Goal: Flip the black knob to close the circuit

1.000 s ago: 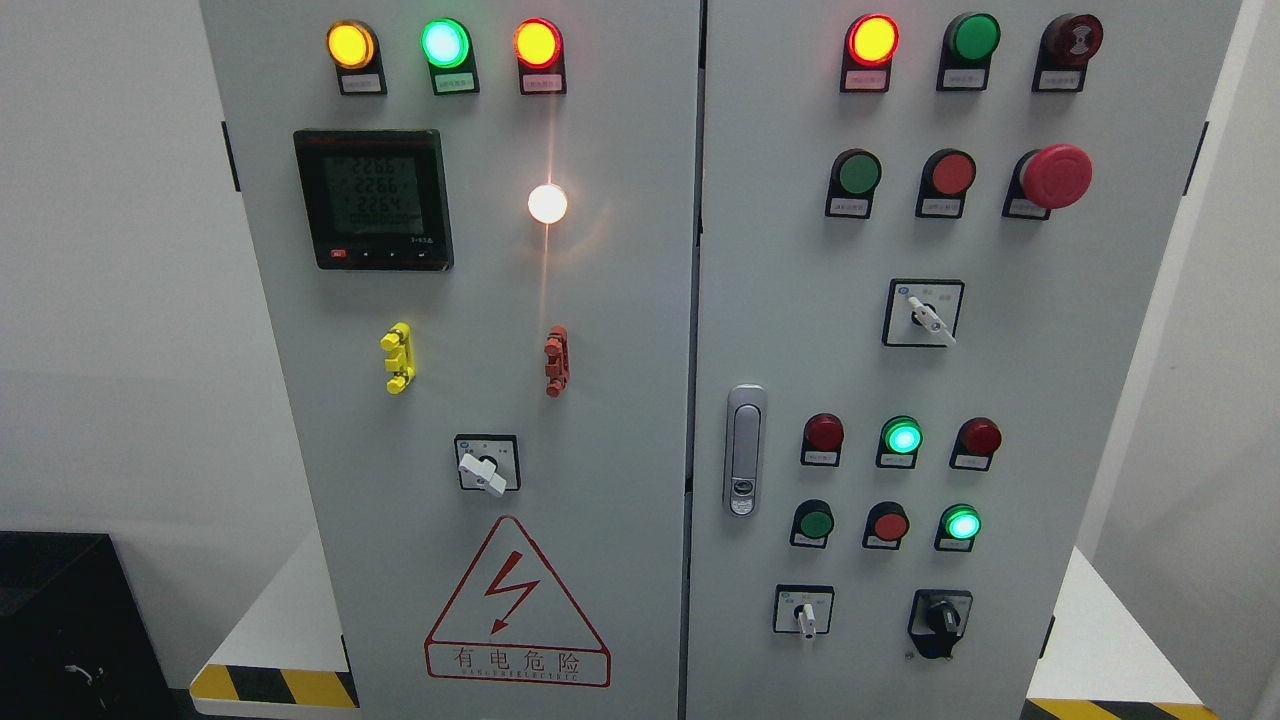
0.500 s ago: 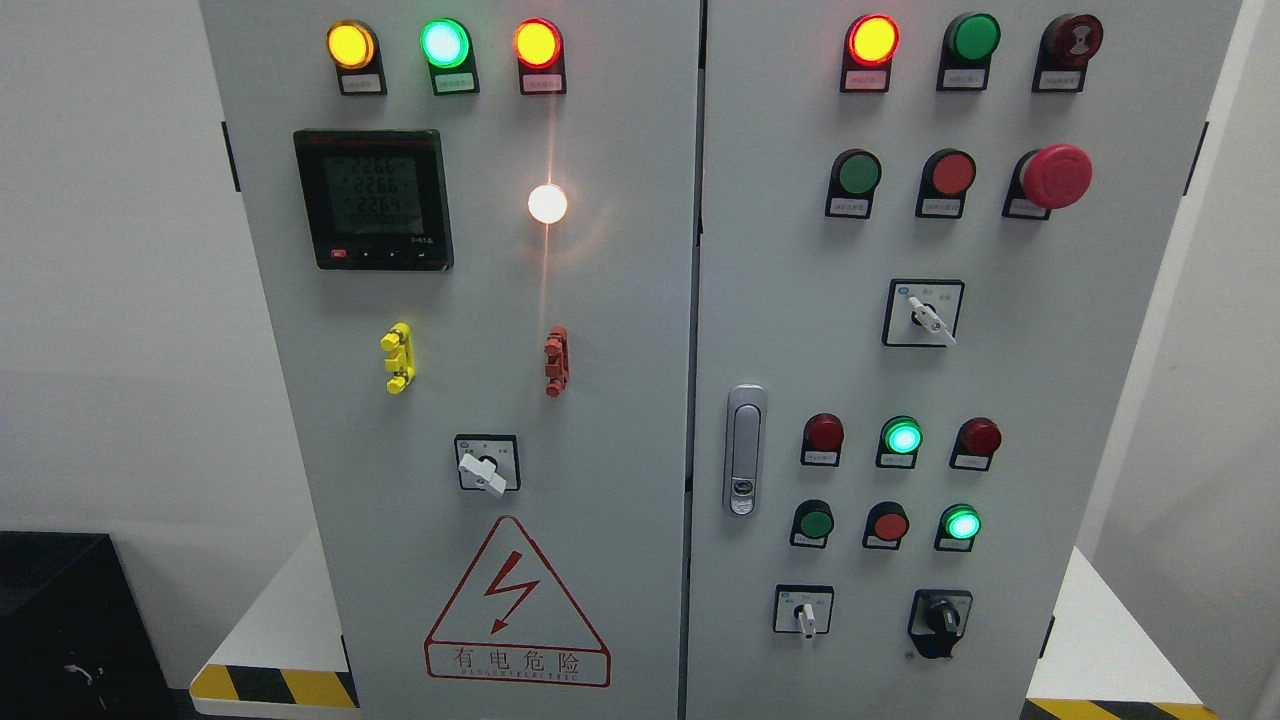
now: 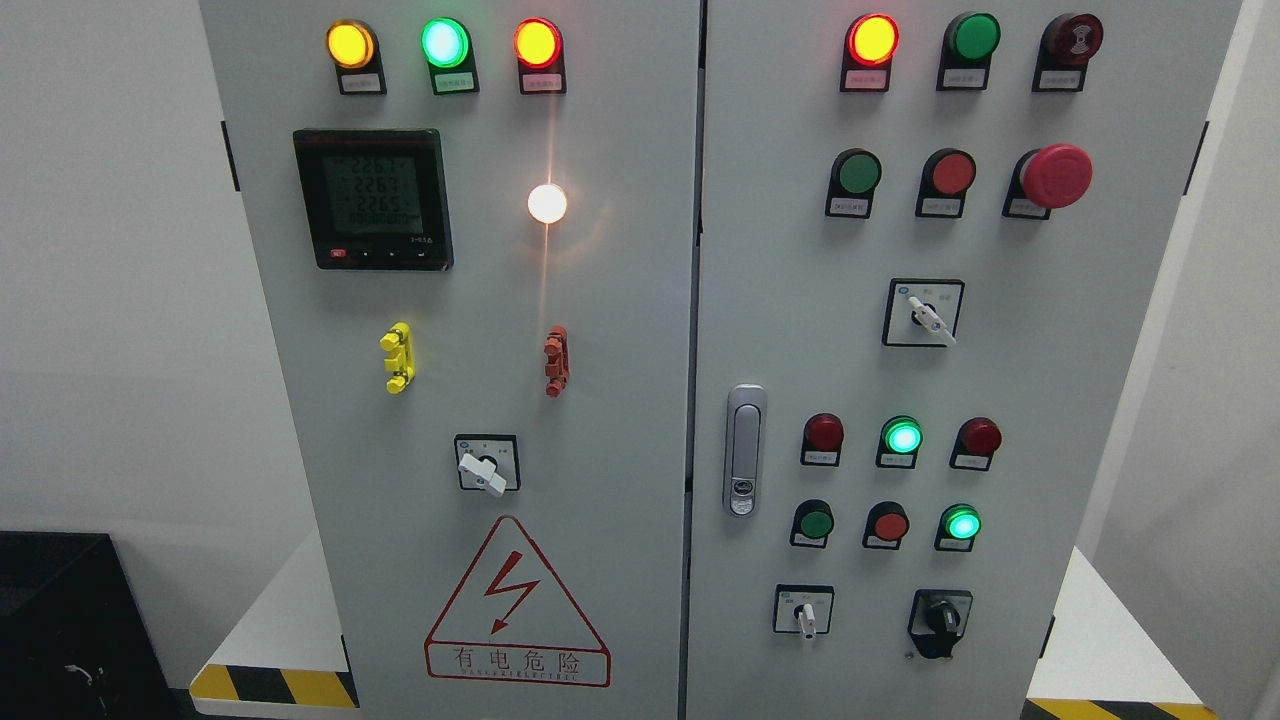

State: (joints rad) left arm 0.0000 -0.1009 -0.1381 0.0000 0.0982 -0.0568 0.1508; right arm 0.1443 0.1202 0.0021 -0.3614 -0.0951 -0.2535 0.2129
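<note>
Standing at the lower right of the grey control cabinet [image 3: 620, 300], the black knob [image 3: 941, 618] sits on the right door, just right of a white-handled selector switch [image 3: 805, 611] and below a lit green lamp [image 3: 962, 523]. Its handle points roughly straight down. No robot hand shows in the head view, so I cannot tell the state of either hand. On the left door, a digital meter [image 3: 372, 198] shows numbers above a red warning triangle [image 3: 517, 602].

A grey two-door electrical cabinet [image 3: 620, 330] stands upright on a white plinth [image 3: 275, 620] edged with yellow-and-black hazard stripes [image 3: 270, 686], its doors carrying lamps, buttons, switches and the black knob [image 3: 941, 619].
</note>
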